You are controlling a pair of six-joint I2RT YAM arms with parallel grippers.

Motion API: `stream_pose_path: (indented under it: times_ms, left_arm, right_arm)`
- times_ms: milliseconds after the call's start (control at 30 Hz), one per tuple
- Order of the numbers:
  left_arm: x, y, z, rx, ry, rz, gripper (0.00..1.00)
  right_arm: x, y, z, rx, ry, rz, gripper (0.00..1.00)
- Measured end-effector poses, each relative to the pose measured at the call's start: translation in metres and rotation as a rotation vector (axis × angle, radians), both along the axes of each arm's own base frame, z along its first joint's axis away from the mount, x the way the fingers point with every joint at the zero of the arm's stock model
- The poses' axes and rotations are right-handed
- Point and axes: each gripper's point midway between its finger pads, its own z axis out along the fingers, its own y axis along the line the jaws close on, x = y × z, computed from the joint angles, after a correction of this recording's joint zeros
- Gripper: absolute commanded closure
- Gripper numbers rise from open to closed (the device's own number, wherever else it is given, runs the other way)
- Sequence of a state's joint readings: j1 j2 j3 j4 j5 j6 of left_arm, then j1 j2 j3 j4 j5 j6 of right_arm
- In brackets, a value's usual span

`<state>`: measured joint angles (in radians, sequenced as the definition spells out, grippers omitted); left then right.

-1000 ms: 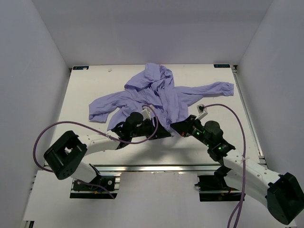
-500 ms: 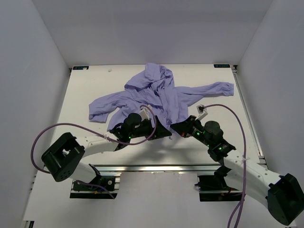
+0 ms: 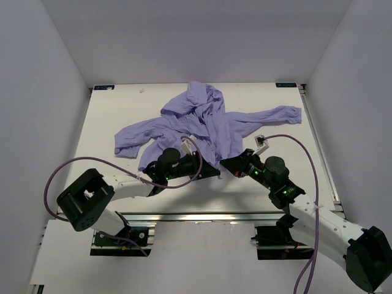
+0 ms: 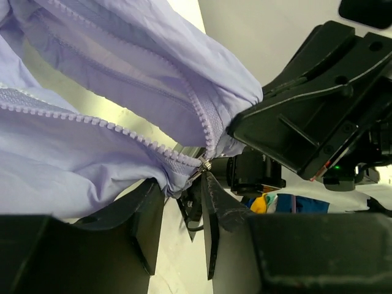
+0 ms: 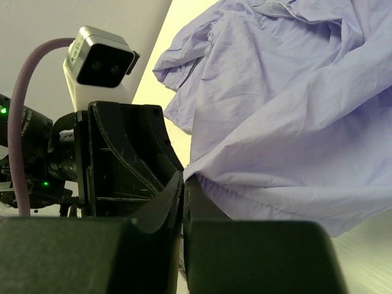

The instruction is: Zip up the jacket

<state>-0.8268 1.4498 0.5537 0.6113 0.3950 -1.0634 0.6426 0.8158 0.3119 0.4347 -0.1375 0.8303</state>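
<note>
White table (image 3: 116, 110), one jacket (image 3: 211, 125), one left claw (image 4: 180, 184), one right claw (image 5: 184, 179)

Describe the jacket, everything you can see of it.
The jacket is thin lavender fabric with a hood. It lies crumpled on the table, hood toward the far edge, sleeves spread left and right. Its zipper is open: two rows of teeth diverge from the slider at the near hem. The right pincer is shut on that hem. The left pincer flanks the slider, grip unclear.
</note>
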Motion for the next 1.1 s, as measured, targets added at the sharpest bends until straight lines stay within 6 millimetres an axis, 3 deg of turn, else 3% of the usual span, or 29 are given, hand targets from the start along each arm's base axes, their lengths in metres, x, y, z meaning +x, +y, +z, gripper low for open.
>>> stream_pose_path:
  times_ms: [367, 600, 667, 1100]
  left_arm:
    - [-0.001, 0.001, 0.011, -0.038, -0.050, -0.004, 0.56]
    - [-0.004, 0.006, 0.013, -0.048, -0.060, 0.004, 0.33]
    - [-0.004, 0.007, 0.015, -0.053, -0.064, 0.009, 0.32]
    - [-0.003, 0.008, 0.025, -0.085, -0.067, 0.024, 0.52]
  right_arm:
    - [-0.001, -0.001, -0.001, -0.005, 0.007, 0.000, 1.00]
    - [-0.002, -0.002, -0.005, -0.017, 0.016, 0.000, 1.00]
    - [-0.003, -0.002, -0.005, -0.019, 0.014, 0.001, 1.00]
    - [-0.005, -0.001, -0.007, -0.024, 0.018, 0.017, 1.00]
